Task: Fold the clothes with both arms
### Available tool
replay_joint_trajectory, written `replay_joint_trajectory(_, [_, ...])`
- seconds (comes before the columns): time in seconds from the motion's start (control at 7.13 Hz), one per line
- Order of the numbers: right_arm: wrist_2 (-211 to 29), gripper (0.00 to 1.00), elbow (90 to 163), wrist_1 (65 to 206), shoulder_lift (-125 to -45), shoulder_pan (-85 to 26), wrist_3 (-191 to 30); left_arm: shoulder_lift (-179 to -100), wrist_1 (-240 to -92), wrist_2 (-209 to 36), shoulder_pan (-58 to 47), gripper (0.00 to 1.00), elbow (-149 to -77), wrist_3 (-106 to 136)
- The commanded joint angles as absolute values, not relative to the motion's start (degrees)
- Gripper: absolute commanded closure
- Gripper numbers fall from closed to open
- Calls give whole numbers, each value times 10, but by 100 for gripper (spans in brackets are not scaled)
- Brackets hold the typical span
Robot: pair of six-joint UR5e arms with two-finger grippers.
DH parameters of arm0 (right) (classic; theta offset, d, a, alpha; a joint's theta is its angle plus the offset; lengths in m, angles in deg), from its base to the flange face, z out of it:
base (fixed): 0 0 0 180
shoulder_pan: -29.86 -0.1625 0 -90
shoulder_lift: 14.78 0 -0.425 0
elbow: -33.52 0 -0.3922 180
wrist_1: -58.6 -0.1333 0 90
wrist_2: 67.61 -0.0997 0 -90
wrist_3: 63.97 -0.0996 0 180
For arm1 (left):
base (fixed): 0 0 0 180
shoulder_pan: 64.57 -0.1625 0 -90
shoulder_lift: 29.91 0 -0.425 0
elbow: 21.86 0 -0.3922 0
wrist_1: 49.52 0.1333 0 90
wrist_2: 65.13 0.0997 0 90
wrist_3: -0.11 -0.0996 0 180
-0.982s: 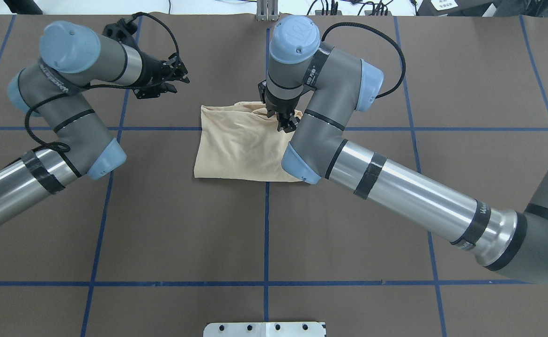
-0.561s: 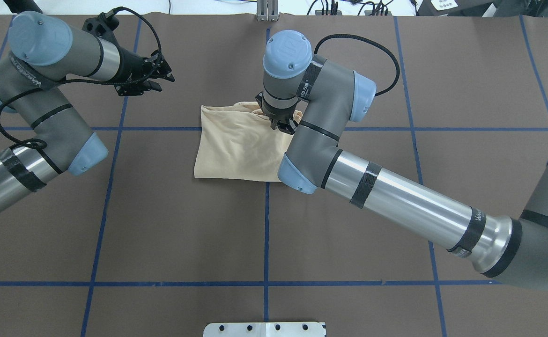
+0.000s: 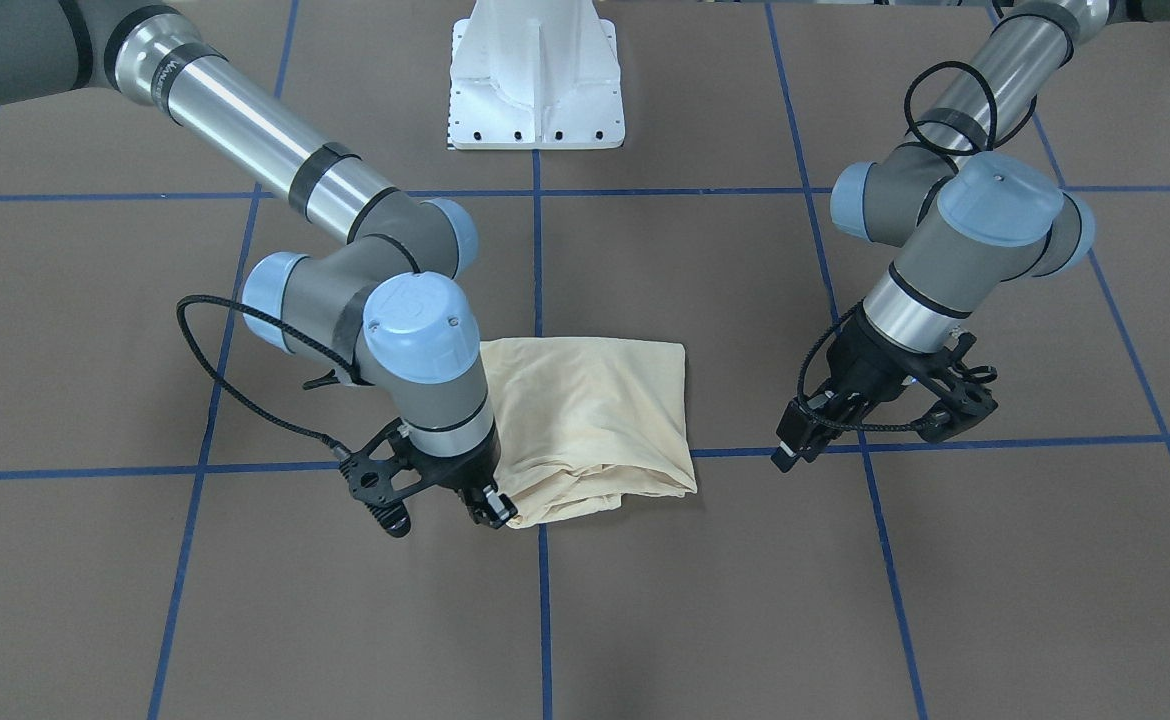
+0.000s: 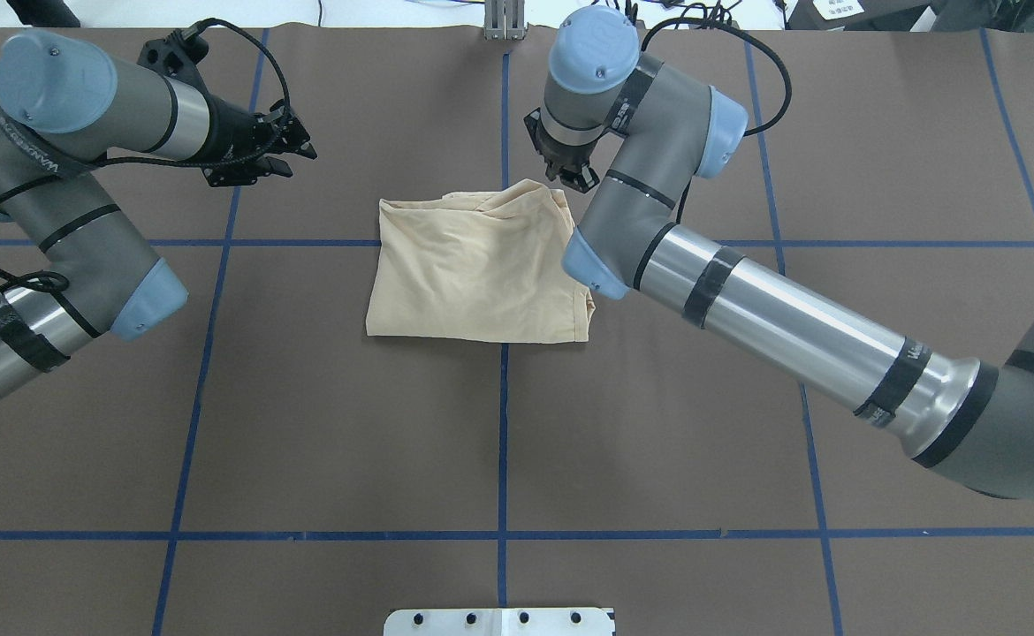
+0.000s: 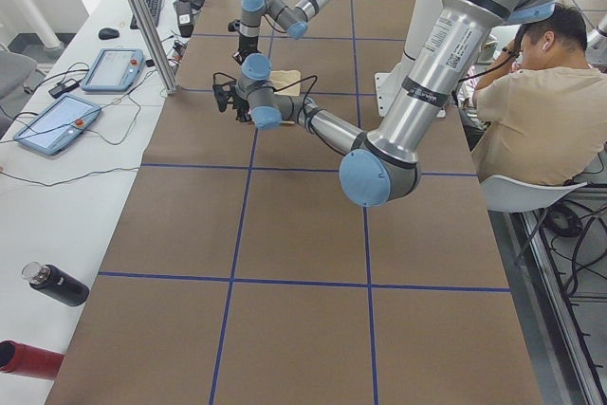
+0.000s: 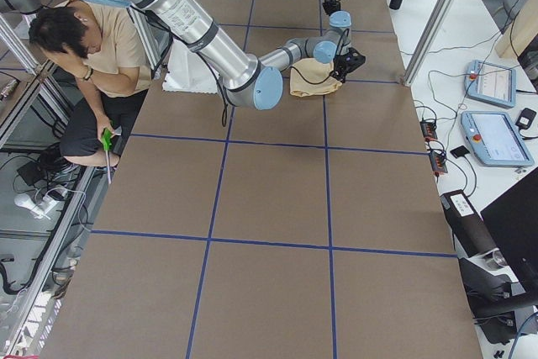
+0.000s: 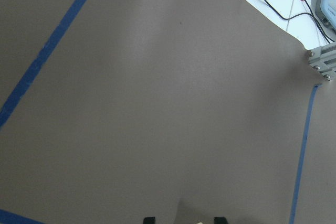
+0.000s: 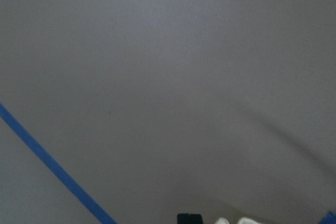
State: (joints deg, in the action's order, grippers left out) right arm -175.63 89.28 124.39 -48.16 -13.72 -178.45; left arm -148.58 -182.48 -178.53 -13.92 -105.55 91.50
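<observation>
Item: one pale cream T-shirt (image 4: pixel 473 265), folded to a rough rectangle with no print showing. It lies flat near the middle of the counter (image 4: pixel 499 442), somewhat toward the edge far from the robot, and its far hem is rumpled. Change noted: a second ago the right gripper (image 4: pixel 572 175) was down on that far hem. It now stands low at the shirt's far right corner, touching the hem, and the right side of the shirt is uncovered. Its fingers are pressed together, though no cloth hangs from it. The left gripper (image 4: pixel 292 150) has drawn further toward the left edge. It is spread and empty, well apart from the shirt. Reading: the latest fold appears not yet released (the rumpled hem may want smoothing, or one more fold). Surface: brown matte covering, gridded with blue tape lines (image 4: pixel 501 424); white pedestal (image 3: pixel 535 80) at the robot's edge. Room: a seated operator (image 5: pixel 536 111) behind the robot, touch panels (image 5: pixel 57 125) and a black bottle (image 5: pixel 57 284) on the white bench beyond the far edge.
</observation>
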Motion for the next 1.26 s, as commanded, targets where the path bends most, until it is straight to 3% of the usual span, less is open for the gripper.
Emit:
replay_joint_trajectory(0.0, [-1802,100,864,1213,-487,-202,-1794,-1481,-1821,-1786,-132,52,-1061,876])
replay_joint_trajectory(0.56, [-1915,100,973,1216,-642,-309,-1547,-1373,-1823,-1795,-101,52,-1135,685])
replay_joint_trajectory(1.12, [-2007,100,1047,1233,-800,-450,-1246,-1271,-1825,-1911,41,53,-1143,414])
